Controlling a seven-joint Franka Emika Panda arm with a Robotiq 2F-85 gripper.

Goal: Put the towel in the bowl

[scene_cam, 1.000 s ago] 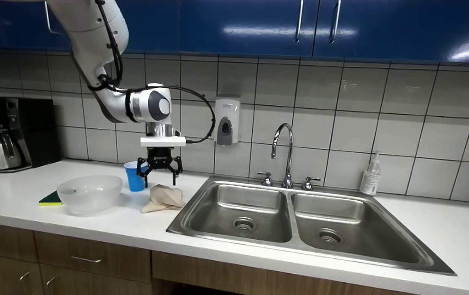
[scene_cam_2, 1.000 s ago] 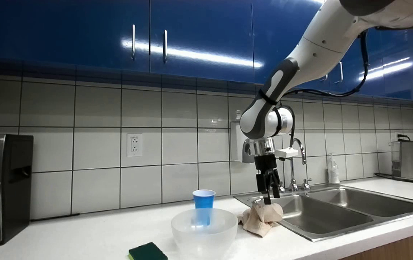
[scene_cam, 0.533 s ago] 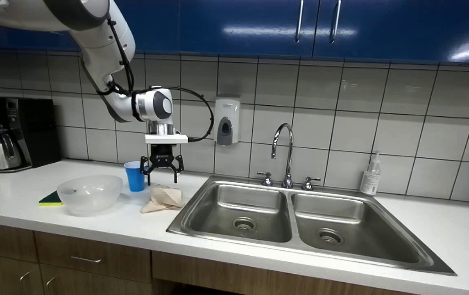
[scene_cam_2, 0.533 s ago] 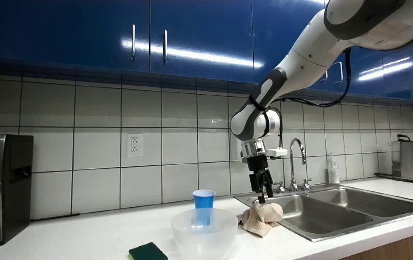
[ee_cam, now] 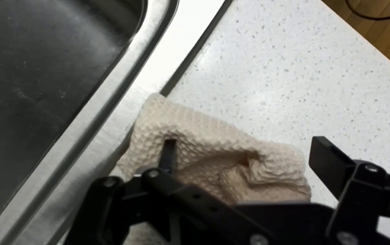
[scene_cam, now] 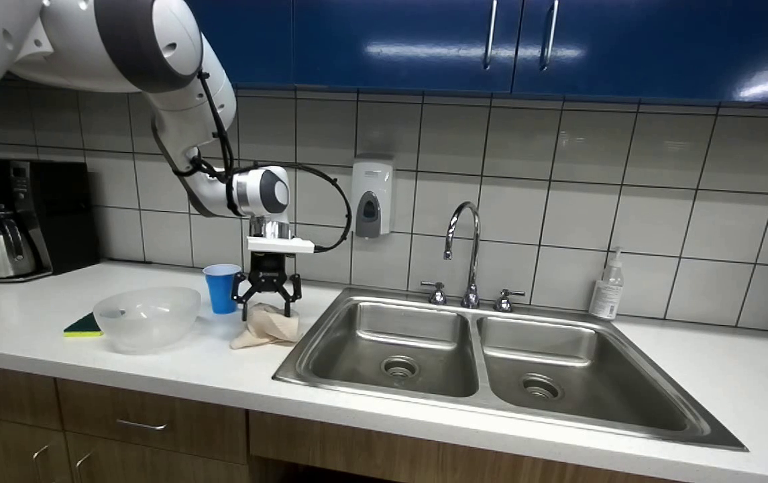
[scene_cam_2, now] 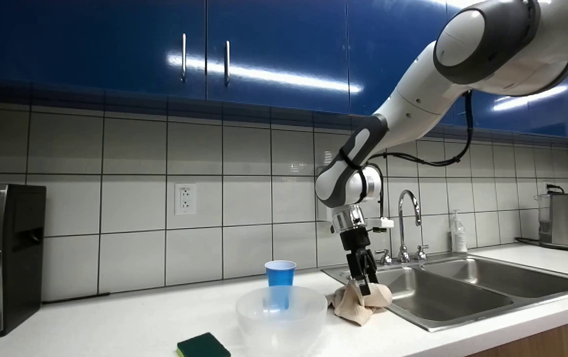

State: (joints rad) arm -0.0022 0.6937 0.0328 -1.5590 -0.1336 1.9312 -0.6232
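A crumpled beige towel (scene_cam: 266,331) lies on the white counter beside the sink; it also shows in an exterior view (scene_cam_2: 352,306) and in the wrist view (ee_cam: 195,124). My gripper (scene_cam: 266,314) points down over the towel with its jaws wide apart. In the wrist view my gripper (ee_cam: 244,142) has one finger (ee_cam: 169,153) against or just over the towel's sink-side part. The other finger (ee_cam: 331,166) is just past the towel's opposite edge, over the counter. Nothing is gripped. A frosted translucent bowl (scene_cam: 147,330) stands upright, apart from the towel; it shows in an exterior view too (scene_cam_2: 259,320).
A blue cup (scene_cam: 221,295) stands behind, between bowl and towel, close to the gripper. A green and yellow sponge (scene_cam_2: 204,346) lies beside the bowl. The steel sink rim (ee_cam: 113,136) borders the towel. A coffee maker (scene_cam: 55,215) and a wall soap dispenser (scene_cam: 371,194) are farther off.
My gripper has shifted slightly sideways, then come down onto the towel with its jaws still apart. The towel's sink-side fold has bulged slightly. The bowl, cup and sponge have not moved.
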